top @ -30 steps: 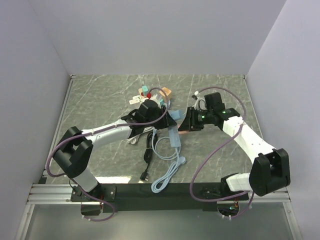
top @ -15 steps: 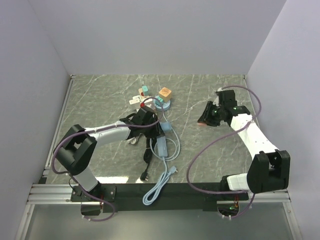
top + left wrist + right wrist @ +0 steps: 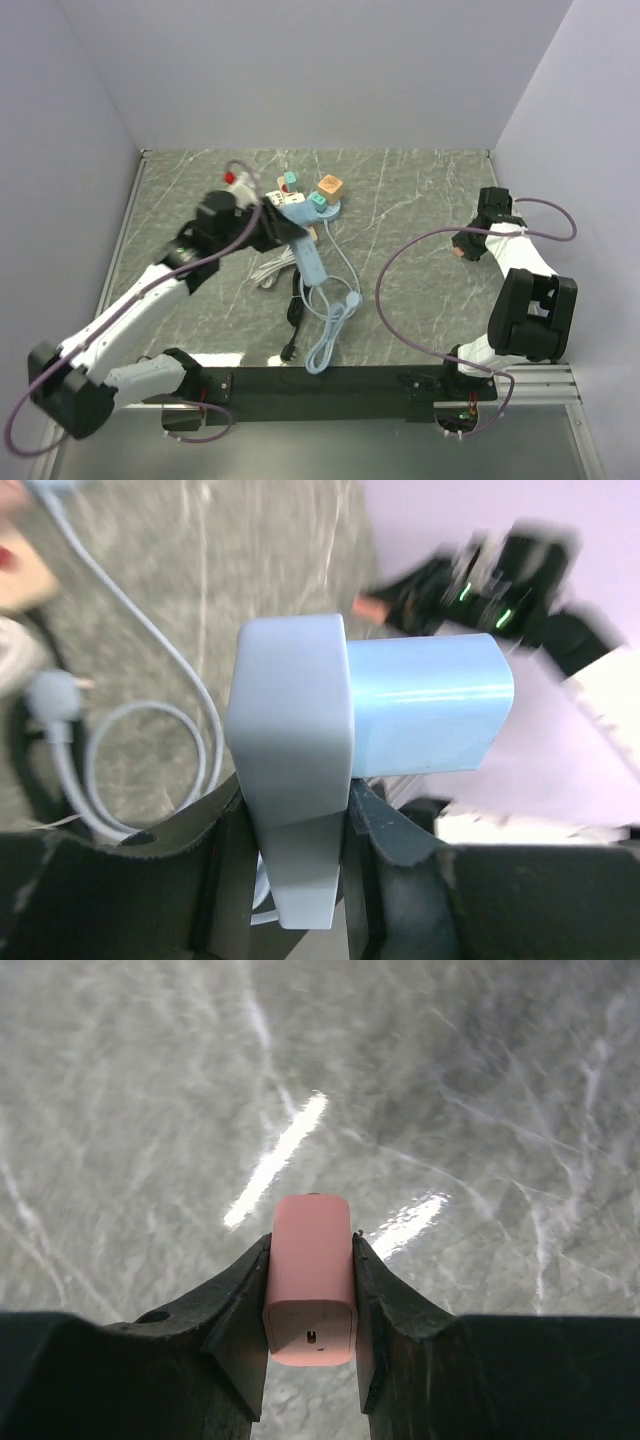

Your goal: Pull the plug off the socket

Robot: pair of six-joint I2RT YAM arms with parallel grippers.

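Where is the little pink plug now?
The pink plug is pinched in the right fingers, at the top view's right edge by the wall, far from the blue socket strip.

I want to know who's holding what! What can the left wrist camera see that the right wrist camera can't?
Only the left wrist view shows the blue socket block squeezed between the left fingers, a looping pale blue cable, and the right arm far off and blurry. Only the right wrist view shows the pink plug up close, pinched between the right fingers and not in any socket. Both views show the grey marbled table underneath.
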